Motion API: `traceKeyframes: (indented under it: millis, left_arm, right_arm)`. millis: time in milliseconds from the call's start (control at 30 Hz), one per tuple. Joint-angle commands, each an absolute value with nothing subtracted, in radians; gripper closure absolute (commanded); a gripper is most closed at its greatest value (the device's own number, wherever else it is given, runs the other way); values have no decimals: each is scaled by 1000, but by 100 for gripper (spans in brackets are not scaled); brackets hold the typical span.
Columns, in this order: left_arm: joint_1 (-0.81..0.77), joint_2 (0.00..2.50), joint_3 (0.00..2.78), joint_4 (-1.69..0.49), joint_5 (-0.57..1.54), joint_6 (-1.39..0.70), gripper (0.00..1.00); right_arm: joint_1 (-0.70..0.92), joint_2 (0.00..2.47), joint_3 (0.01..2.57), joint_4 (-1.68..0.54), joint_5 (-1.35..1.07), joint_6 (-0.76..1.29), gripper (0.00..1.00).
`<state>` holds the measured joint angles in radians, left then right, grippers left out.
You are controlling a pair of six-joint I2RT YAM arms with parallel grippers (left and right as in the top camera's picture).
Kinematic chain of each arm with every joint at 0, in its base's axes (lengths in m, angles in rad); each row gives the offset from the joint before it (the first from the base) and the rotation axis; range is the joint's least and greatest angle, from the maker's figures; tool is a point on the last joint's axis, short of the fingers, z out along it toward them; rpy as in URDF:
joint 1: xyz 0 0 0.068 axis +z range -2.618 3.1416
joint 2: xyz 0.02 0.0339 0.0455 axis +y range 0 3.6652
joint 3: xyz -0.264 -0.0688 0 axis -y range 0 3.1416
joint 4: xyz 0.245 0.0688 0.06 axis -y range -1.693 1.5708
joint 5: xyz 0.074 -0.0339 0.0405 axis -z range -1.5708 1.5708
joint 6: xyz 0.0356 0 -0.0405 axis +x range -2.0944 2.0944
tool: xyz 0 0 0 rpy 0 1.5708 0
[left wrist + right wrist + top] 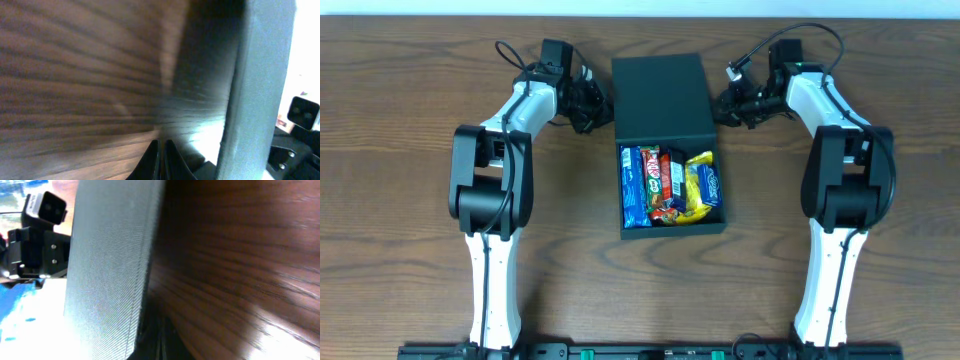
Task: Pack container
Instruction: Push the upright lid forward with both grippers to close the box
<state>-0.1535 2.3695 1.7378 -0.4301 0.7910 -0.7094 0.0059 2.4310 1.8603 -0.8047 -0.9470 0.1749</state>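
Overhead, the container point(675, 231) is sitting in the middle of the table point(400, 120), its open flap lid point(661, 98) lying flat toward the far edge between the left gripper point(598, 103) and right gripper point(723, 100), both pinched shut, empty and equally near. The left wrist view is showing the lid's edge point(255, 90) just right of the closed fingertips point(150, 160). The right wrist view is showing it point(110, 265) just left.

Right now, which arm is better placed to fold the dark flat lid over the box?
Neither. Both arms flank the dark matte flap lid with jaws shut, each equally close to its edge.
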Motion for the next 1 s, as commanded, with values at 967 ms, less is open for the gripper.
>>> traceKeyframes:
  millis: [967]
  left_arm:
    - [-155, 2315, 2251, -913, 965, -137, 94]
  right_arm:
    - [-15, 2059, 1855, -978, -1027, -231, 98]
